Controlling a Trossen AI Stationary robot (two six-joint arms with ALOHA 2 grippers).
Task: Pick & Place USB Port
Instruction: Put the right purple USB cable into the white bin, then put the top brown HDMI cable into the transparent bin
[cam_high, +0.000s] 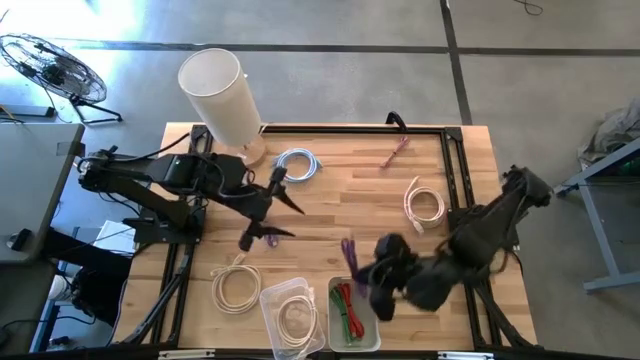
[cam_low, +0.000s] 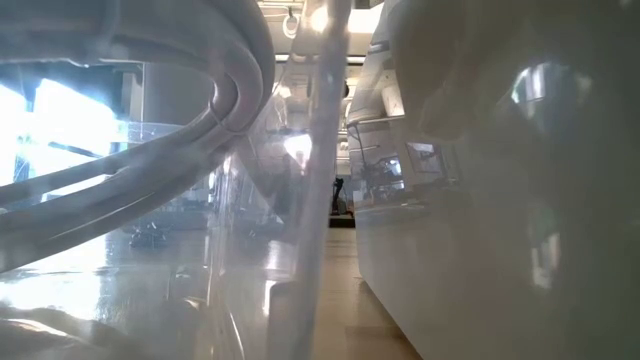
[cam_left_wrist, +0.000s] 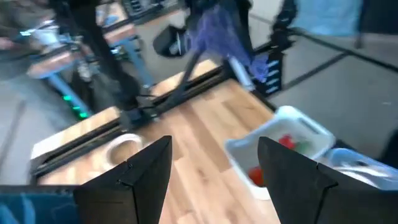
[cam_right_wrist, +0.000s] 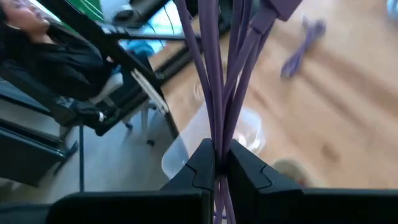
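Right gripper (cam_right_wrist: 214, 171), lower centre-right of the high view: fingers pinched tight on a purple USB cable (cam_right_wrist: 217, 74), its strands hanging above the grey bin (cam_high: 352, 318) of red and green cables. Clear container (cam_high: 290, 312) sits beside it. Left gripper (cam_high: 268, 222), mid-table: fingers spread apart, holding nothing. White cable coil (cam_high: 425, 205) further up right.

Two dark, matte black jointed arms, bulky housings at joints. Left claw (cam_high: 268, 208): slim pointed black fingers (cam_left_wrist: 134, 180), flat angular faces. Right claw (cam_right_wrist: 217, 171): black, blocky finger tips.
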